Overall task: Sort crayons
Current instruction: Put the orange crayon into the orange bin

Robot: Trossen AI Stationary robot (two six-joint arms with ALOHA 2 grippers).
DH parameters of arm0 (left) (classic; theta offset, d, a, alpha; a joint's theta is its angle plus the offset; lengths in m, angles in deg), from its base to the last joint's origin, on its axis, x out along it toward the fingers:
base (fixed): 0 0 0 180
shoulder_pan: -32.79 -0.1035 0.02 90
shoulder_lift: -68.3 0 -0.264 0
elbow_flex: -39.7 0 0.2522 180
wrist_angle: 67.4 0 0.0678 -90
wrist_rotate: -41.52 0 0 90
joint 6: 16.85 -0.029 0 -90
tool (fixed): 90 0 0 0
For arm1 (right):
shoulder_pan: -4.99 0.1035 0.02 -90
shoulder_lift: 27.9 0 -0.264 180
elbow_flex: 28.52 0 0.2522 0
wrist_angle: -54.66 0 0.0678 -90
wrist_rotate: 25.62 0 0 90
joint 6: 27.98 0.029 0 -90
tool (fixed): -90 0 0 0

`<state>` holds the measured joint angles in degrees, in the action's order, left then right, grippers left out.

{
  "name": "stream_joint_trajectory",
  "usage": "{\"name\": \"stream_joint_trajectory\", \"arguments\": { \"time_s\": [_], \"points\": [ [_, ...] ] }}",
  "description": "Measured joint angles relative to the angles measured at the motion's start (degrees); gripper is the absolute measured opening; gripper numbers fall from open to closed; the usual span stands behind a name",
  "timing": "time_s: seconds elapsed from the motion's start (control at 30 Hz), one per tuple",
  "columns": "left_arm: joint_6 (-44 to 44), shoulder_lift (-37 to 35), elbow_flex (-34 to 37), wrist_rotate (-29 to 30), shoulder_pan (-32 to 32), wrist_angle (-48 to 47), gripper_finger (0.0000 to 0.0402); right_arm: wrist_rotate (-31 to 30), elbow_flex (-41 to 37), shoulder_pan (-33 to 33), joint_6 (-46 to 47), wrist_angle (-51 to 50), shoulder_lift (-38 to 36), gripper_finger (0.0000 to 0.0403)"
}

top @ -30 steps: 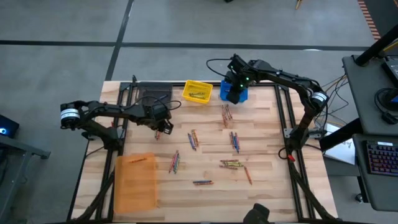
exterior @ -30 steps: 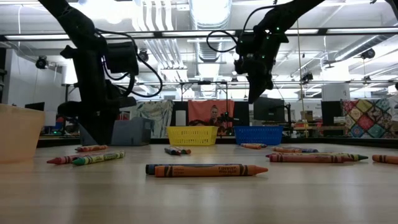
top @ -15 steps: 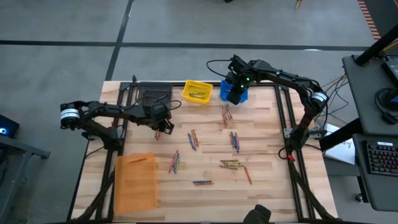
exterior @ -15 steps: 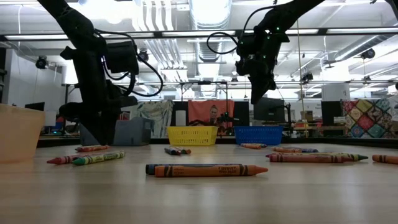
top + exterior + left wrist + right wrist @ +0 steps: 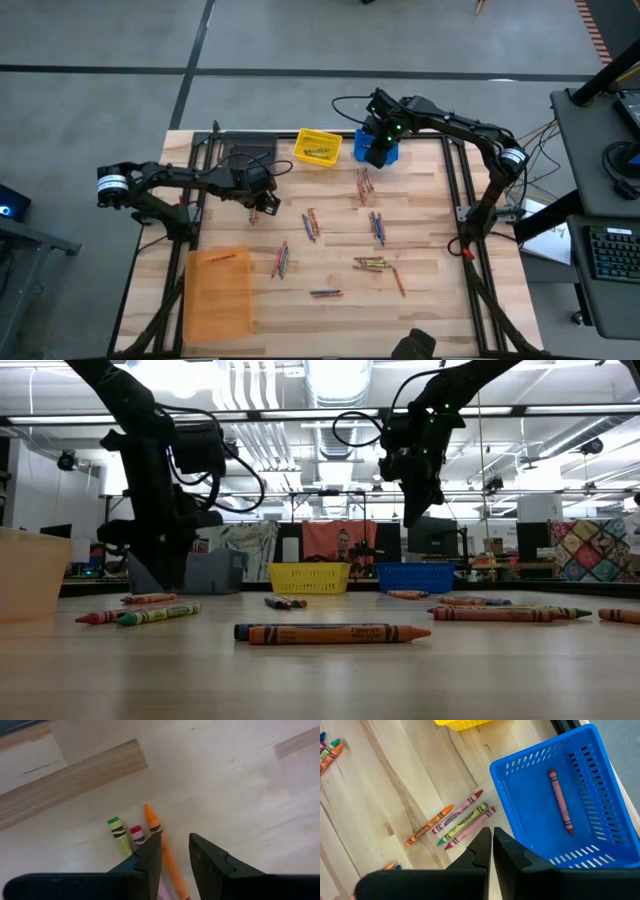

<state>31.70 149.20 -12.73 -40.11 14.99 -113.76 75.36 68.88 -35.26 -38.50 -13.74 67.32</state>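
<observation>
Crayons lie scattered over the wooden table, in small groups. My left gripper points down at the left middle of the table. It is open, with one finger on each side of an orange crayon that lies flat, close by one finger. A green crayon and a red one lie beside it. My right gripper is shut on nothing and hangs high over the near edge of the blue bin. One red crayon lies in that bin.
A yellow bin holding crayons stands at the far edge beside the blue bin, a dark grey bin at the far left, an orange bin at the near left. Several crayons lie just beside the blue bin. People show beyond the table in the low view.
</observation>
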Motion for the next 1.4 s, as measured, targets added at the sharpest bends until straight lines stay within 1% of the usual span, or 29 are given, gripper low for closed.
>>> {"name": "stream_joint_trajectory", "arguments": {
  "time_s": [0.33, 0.57, 1.4],
  "points": [
    [0.00, 0.00, 0.25, 1.62, 0.00, -0.40, 0.0081, 0.00, 0.00, 0.00, 0.00, 0.06, 0.00, 0.0009],
    [0.43, 0.00, 1.88, 1.64, 0.00, 1.86, 0.0081, 0.00, 0.00, 0.00, 0.00, 0.29, 0.00, 0.0009],
    [0.92, 0.02, 3.71, 1.58, 0.04, 5.83, 0.0081, 0.00, 0.00, 0.00, 0.04, 0.95, 0.00, 0.0009]
  ]
}}
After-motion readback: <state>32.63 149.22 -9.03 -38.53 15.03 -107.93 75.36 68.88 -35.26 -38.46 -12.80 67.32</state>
